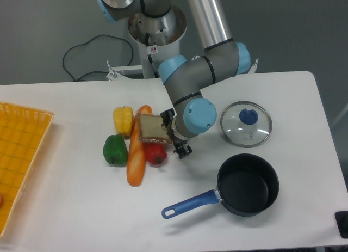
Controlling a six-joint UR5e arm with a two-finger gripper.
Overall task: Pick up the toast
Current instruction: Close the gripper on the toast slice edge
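The toast [151, 128] lies among the vegetables near the middle of the table [81, 208], propped partly on the long orange loaf [136, 154] and the red pepper [155, 154], so it sits a little raised, not flat on the tabletop. The gripper [181, 149] hangs just beside its right edge, low over the table, seemingly lined up to take the slice from the side. From where I stand the wrist hides the fingers too much; I cannot tell whether they are spread or closed, and nothing looks held. A yellow pepper [123, 120] and a green pepper [115, 149] sit just left of the loaf. The black pot [247, 185] to the right holds nothing, its glass lid [246, 123] lying apart. The yellow basket [19, 159] at the left edge looks almost bare.
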